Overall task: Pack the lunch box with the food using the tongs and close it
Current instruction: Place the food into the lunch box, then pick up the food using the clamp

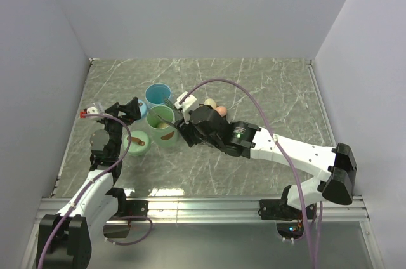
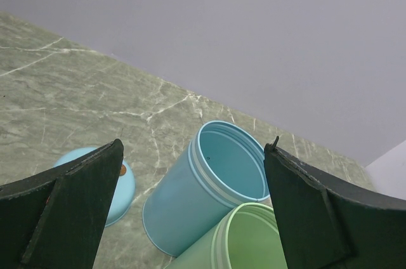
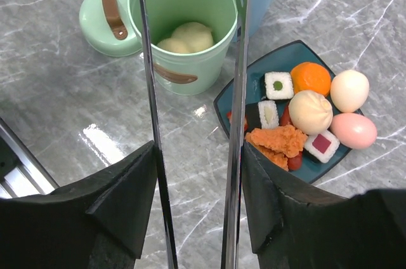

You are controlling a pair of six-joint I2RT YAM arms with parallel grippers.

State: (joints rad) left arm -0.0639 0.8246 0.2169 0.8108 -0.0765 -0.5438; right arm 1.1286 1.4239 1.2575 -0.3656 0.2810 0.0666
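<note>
Fingers [image 3: 124, 193] of our right gripper [image 3: 196, 155] were closed on the tongs [image 3: 150, 91], one thin metal arm lying against each pad. The two arms stood apart, with nothing between them, and ran forward to the rim of the green cup [image 3: 196, 69]. Two pale round balls [image 3: 184, 37] lay at the bottom of that cup. The blue cup [image 2: 190, 199] touched it on the far side, and we saw nothing inside the blue one. Most of the food [image 3: 298, 110] sat on the teal plate [image 3: 250, 82] just beside the green cup: a bun, a pink egg, an orange piece, fried chunks and small white rolls. Our left gripper [image 2: 195, 148] hovered near the blue cup with its jaws wide and holding nothing. The green lid [image 3: 104, 21] and the blue lid [image 2: 127, 186] both lay on the table [image 1: 254, 85], apart from their cups. We judged that we were in the middle of packing, between one drop and the next pick. The next move called for swinging the tongs over the plate and lowering their open tips around a single piece. Then they had to squeeze it firmly enough that a smooth round one would not slip out, and lift it over a cup. Closing the lids was not yet in reach.
</note>
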